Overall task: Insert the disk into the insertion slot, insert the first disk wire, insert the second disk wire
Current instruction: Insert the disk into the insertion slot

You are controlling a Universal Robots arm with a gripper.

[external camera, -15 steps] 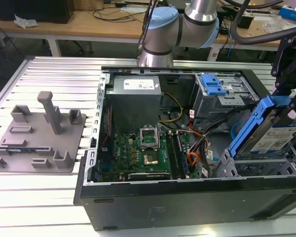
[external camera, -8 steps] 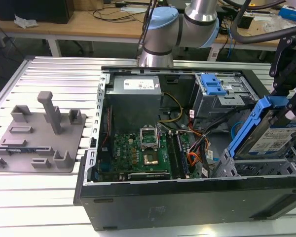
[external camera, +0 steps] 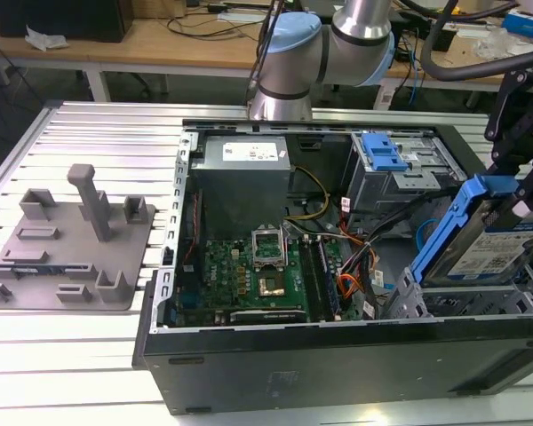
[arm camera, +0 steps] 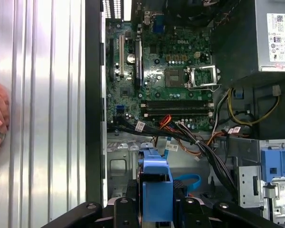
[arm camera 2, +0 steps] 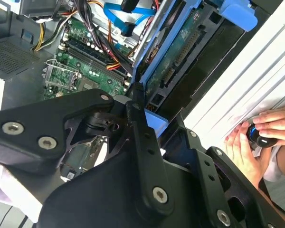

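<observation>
Exterior view, from its left: a grey fixture plate (external camera: 67, 240) lies near the slatted tabletop's left edge, then comes the open computer case (external camera: 338, 364) with its motherboard (external camera: 249, 275). At the case's right end the gripper (external camera: 526, 191) has its fingers clamped on the disk (external camera: 497, 253), which is tilted over the insertion slot (external camera: 413, 297), not yet seated. Doing this well likely means squaring the blue carrier to the cage walls, levelling the tilt, and keeping the loose cables (external camera: 360, 266) clear.

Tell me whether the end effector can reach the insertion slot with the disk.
Probably yes: the end effector holds the disk tilted over the insertion slot, and the cables lie beside it, not across.
</observation>
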